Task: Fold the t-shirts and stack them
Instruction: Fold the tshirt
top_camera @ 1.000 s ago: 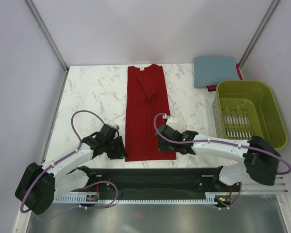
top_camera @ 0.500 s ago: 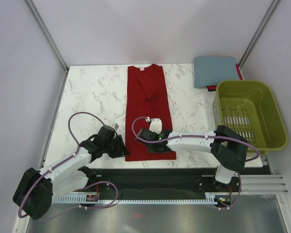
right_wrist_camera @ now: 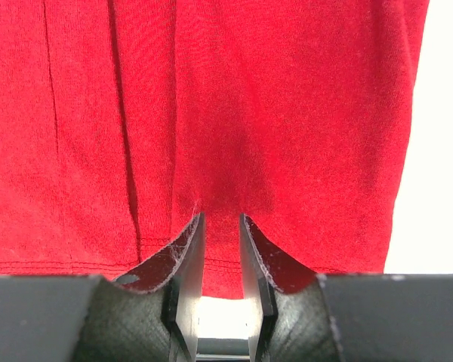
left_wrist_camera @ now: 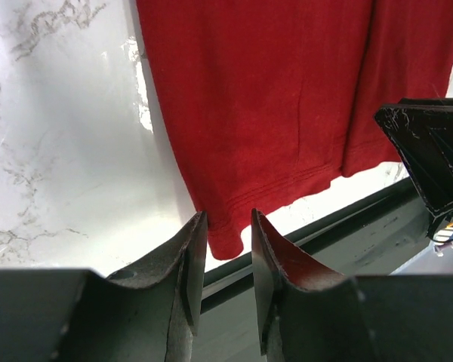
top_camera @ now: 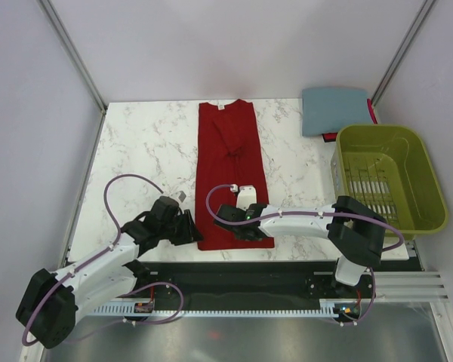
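The dark red t-shirt point(top_camera: 228, 162) lies as a long narrow strip down the middle of the marble table, collar at the far end. My left gripper point(top_camera: 192, 228) is at its near left corner. In the left wrist view that corner point(left_wrist_camera: 225, 240) lies between the tips of the gripper point(left_wrist_camera: 228, 216), whose jaws stand a little apart. My right gripper point(top_camera: 231, 224) is on the near hem at its middle. In the right wrist view the gripper's jaws stand a little apart over the cloth point(right_wrist_camera: 287, 113), which lies flat at the tips. The slate blue-grey t-shirt point(top_camera: 334, 110) lies folded at the far right.
An olive-green slatted basket point(top_camera: 423, 170) stands at the right edge, just in front of the blue-grey shirt. The table's near edge and a dark rail point(top_camera: 241, 273) run just in front of both grippers. Bare marble point(top_camera: 143, 151) lies left of the red shirt.
My right gripper has come down and turned at the middle of the near hem. My left gripper has turned slightly, staying at the shirt's corner.
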Controlling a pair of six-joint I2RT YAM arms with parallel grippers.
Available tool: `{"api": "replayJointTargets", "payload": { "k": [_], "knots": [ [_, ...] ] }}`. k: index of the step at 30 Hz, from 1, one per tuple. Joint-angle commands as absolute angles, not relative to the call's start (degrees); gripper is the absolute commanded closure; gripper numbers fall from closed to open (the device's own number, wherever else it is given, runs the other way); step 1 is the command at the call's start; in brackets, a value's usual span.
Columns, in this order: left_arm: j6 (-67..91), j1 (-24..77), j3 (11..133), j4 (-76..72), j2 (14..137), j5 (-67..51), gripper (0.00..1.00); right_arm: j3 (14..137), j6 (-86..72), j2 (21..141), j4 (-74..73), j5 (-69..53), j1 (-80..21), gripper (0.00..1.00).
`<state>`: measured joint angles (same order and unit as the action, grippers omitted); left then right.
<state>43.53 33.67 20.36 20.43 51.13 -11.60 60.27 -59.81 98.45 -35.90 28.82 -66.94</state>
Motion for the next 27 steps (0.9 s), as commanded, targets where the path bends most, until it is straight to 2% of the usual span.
{"api": "replayJointTargets", "payload": {
  "k": [1, 11, 19, 27],
  "knots": [
    [42.9, 34.3, 20.0, 18.5, 49.9, -10.5, 0.63, 61.3, -61.3, 97.2, -35.7, 30.9, -67.2, 0.68],
    [42.8, 34.8, 20.7, 20.2, 47.8, -5.4, 0.64, 62.6, -60.9, 96.9, -34.5, 29.7, -67.9, 0.67],
    [39.0, 34.7, 31.0, 27.6, 44.9, -0.1, 0.62, 63.5, -60.7, 98.6, -32.5, 28.0, -67.9, 0.66],
    [36.0, 34.7, 35.9, 30.8, 43.8, -1.8, 0.61, 63.4, -61.2, 102.0, -31.9, 27.7, -68.0, 0.67]
  ]
}}
